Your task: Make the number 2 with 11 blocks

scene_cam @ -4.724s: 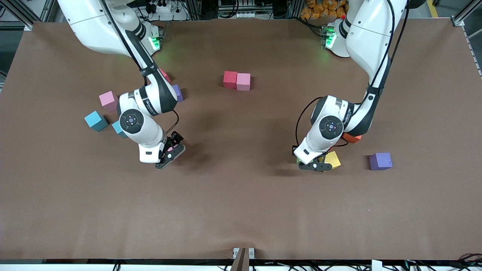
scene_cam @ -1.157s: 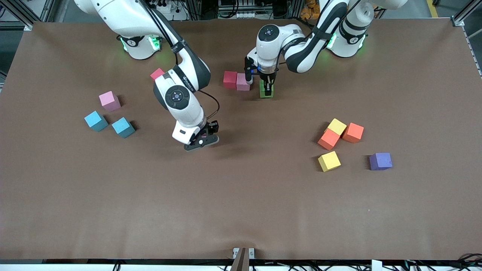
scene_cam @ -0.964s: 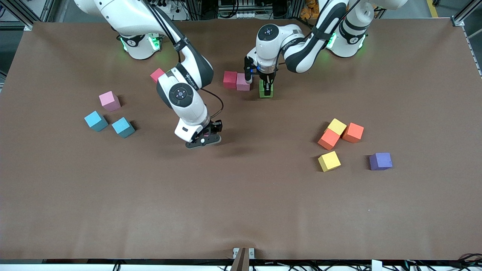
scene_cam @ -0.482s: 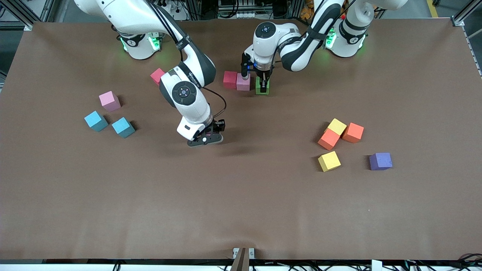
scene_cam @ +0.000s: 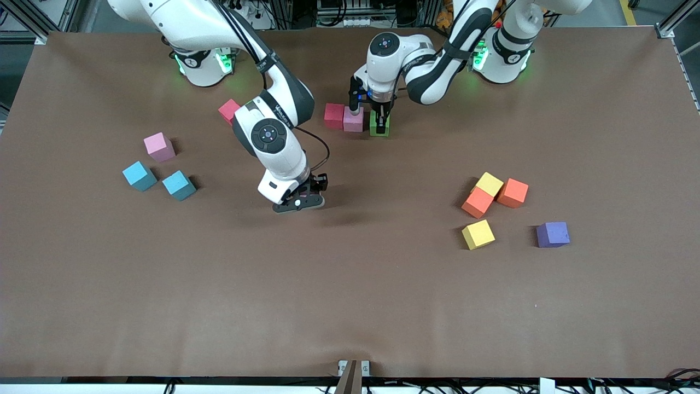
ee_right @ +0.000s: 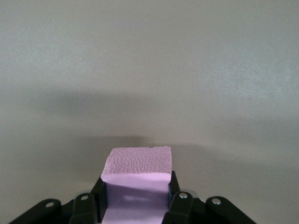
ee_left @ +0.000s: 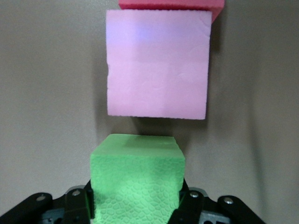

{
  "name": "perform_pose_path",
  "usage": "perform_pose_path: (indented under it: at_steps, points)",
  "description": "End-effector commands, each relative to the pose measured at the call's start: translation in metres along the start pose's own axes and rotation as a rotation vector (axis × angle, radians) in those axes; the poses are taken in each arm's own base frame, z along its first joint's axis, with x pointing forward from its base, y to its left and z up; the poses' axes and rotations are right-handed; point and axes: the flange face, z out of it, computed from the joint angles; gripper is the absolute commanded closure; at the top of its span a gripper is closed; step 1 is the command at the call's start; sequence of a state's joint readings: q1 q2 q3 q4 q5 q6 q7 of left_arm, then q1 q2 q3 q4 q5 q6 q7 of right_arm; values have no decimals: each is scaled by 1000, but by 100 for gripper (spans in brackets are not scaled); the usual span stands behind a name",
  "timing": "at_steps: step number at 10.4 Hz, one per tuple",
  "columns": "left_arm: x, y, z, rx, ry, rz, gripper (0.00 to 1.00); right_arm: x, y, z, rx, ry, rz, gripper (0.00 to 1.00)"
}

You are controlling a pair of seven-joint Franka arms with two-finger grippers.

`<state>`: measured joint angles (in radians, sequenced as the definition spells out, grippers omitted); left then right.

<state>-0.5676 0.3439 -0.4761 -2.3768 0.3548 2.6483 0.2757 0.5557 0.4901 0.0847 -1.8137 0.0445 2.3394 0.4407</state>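
- Top row begun: red block (scene_cam: 333, 115) and pink block (scene_cam: 353, 120) touch.
- Left gripper (scene_cam: 379, 121) (jaws clamped on green block (ee_left: 136, 179)) sits just beside pink.
- Right gripper (scene_cam: 299, 198) grips a lilac block (ee_right: 136, 179) over bare tabletop (scene_cam: 350, 295); nine lie scattered.

Green block (ee_left: 136, 182): matt foam, pebbled cell-like texture on face toward camera, smoother top. Pink block (ee_left: 157, 64) beside it: matt foam, fine grain, slightly ragged edges. Pink block (ee_right: 136, 179) in right tool (ee_right: 135, 205): same matt, finely pebbled foam. Left tool (ee_left: 135, 207): black matt plastic, small bright metal screws. Tabletop (scene_cam: 350, 295): brown matt covering, smooth, faint creases near front edge. Arm shells: glossy white plastic, black joints.
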Motion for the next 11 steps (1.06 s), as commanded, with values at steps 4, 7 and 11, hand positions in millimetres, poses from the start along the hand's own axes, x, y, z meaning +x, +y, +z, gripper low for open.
perform_pose_path:
  at_steps: [4, 7, 11]
  points:
    - [12, 7, 5, -2, 16, 23, 76, 4, -7, 0, 9, 0, 17, 74]
    - [15, 3, 3, -2, 25, 14, 76, 4, -7, 0, 8, 0, 17, 74]
    - [17, 2, 5, -7, 26, 10, 76, 4, -7, 0, 9, 0, 18, 74]
